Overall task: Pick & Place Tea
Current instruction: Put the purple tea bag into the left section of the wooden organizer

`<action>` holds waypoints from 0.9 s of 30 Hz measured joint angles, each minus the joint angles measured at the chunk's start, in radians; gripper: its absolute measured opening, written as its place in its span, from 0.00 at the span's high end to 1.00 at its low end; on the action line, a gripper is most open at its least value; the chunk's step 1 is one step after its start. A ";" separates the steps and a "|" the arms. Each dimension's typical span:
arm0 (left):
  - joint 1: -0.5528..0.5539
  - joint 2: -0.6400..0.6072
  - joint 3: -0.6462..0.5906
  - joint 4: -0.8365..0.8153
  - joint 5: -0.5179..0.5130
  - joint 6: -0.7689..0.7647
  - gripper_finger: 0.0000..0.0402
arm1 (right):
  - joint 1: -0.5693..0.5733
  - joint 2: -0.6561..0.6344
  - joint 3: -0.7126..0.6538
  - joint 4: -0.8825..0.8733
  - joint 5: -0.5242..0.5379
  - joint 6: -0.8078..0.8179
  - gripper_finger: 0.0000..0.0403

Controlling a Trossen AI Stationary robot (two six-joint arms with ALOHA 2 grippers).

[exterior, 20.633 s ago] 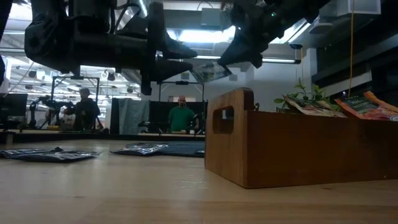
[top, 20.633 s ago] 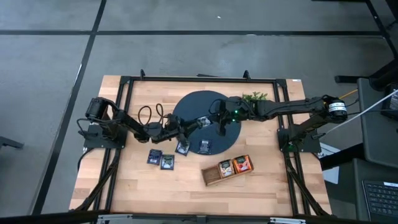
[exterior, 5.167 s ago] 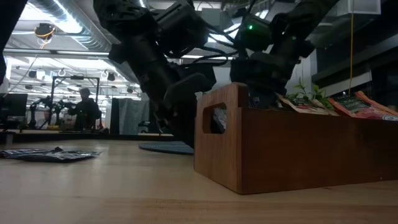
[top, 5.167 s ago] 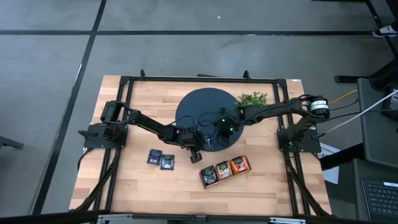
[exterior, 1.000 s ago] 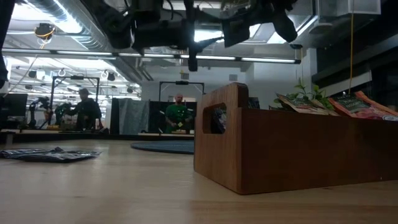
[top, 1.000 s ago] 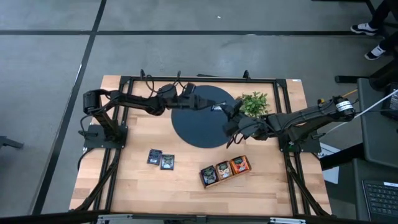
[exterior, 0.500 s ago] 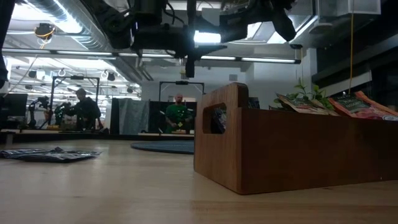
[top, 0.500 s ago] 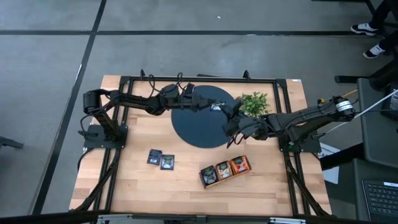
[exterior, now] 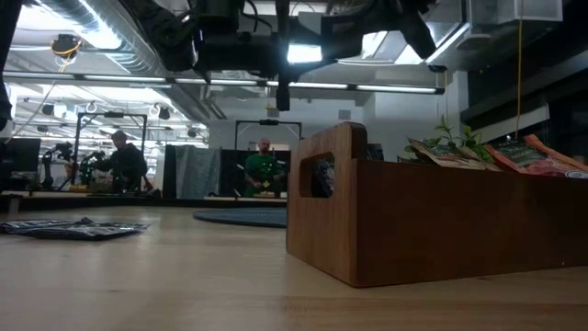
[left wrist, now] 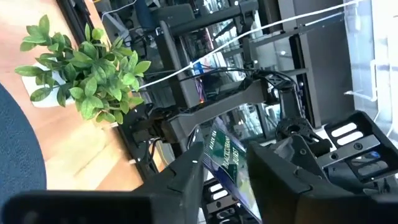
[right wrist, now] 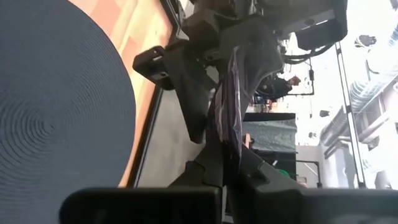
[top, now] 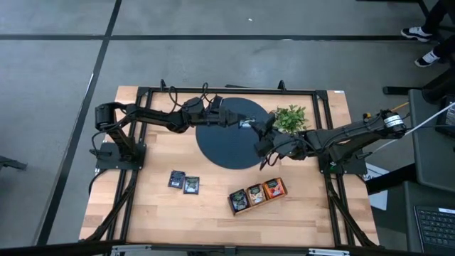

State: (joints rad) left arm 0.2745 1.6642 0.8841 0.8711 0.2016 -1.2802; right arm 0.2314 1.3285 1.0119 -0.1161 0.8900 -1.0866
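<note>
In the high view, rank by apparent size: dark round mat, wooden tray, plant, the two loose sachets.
1. dark round mat, clearly largest
2. wooden tray
3. plant, somewhat smaller than the tray
4. two loose sachets, smallest; alike, no ranking between them

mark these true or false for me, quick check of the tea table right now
1. Two dark sachets lie on the bare wood table, outside the tray. True.
2. All three compartments of the wooden tray hold tea. True.
3. A sachet lies flat on the round dark mat. False: nothing lies on the mat.
4. The plant stands at the table's left edge. False: it stands by the mat's right side, near the right arm.
5. The right end effector is empty. False: it is shut on a held sachet, raised above the mat, with the left end effector right at it.
</note>
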 joint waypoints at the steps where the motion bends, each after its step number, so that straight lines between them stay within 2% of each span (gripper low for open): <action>1: -0.001 0.000 0.000 0.000 0.001 0.002 0.73 | 0.000 0.000 0.000 0.000 -0.005 0.002 0.98; 9: -0.005 0.000 0.000 0.000 0.018 0.045 0.98 | 0.000 0.000 0.000 -0.006 -0.039 0.013 0.94; 19: -0.005 0.000 0.000 0.001 0.030 0.082 0.99 | 0.000 0.000 0.000 -0.048 -0.038 0.142 0.88; 27: -0.005 0.000 0.000 0.000 0.053 0.151 0.99 | 0.000 0.000 0.000 -0.047 -0.039 0.349 0.69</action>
State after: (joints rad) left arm 0.2697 1.6642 0.8837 0.8715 0.2542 -1.1290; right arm 0.2314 1.3285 1.0115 -0.1633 0.8513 -0.7373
